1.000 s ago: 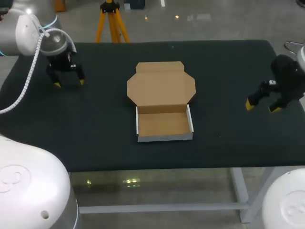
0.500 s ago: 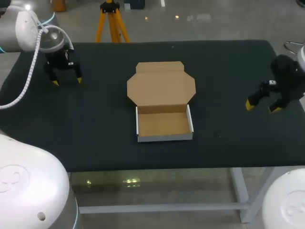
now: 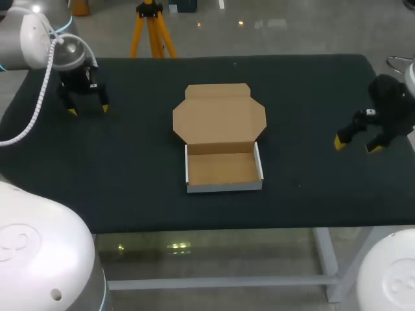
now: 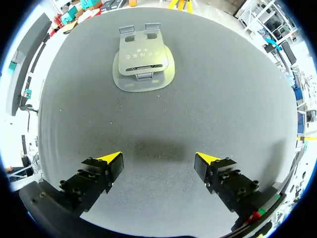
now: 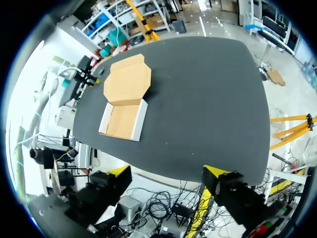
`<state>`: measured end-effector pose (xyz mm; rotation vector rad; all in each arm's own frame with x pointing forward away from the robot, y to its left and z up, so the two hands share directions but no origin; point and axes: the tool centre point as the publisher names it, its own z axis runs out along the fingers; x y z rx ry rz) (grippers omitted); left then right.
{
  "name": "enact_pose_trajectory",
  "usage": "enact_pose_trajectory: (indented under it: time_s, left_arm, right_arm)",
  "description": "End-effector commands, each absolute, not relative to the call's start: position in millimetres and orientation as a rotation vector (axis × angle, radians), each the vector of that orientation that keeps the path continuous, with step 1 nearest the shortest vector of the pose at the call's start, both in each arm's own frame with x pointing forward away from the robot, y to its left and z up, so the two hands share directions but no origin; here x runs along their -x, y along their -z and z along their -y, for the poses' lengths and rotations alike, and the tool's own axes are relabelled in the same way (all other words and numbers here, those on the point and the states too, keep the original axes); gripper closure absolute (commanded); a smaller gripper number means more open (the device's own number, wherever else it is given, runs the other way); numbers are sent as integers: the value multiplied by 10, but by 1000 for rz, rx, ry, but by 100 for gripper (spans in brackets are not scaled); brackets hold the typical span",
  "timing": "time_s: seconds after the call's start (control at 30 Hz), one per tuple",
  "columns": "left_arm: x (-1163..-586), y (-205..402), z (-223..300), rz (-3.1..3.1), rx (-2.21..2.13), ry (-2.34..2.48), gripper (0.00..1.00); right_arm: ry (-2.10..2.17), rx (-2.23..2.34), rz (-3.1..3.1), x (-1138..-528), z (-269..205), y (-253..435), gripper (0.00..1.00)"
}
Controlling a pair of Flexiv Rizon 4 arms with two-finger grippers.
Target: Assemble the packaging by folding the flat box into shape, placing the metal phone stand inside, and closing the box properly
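A cardboard box (image 3: 224,170) stands folded into an open tray at the table's middle, with its lid (image 3: 219,116) lying flat behind it; the tray holds nothing. From the right wrist view the box (image 5: 123,121) lies far ahead. A grey metal phone stand (image 4: 143,62) lies flat on the mat, ahead of my left gripper (image 4: 158,158), which is open and apart from it. In the head view my left gripper (image 3: 86,109) hovers at the far left of the table, and the stand does not show there. My right gripper (image 3: 355,144) (image 5: 167,172) is open and holds nothing near the table's right edge.
The black table top (image 3: 311,97) is bare between the box and each gripper. Its right edge runs close by my right gripper, and its left edge is close to my left arm.
My left gripper has shifted a little to the left and toward the table's far side. The right arm and the box have not moved.
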<state>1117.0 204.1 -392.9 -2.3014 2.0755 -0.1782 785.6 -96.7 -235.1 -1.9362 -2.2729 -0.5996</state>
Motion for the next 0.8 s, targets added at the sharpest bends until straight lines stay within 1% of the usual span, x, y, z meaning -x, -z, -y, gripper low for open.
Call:
enact_pose_trajectory:
  time_s: [0.03, 0.8]
  left_arm:
    - [-11206, 3944, -2041, -2076, 2302, 164, 0]
    - [-11448, 3996, -2118, -2070, 2302, 141, 0]
  right_arm:
    - [595, 1934, 2273, -7845, 974, 2333, 0]
    - [595, 1934, 2273, -7845, 974, 2333, 0]
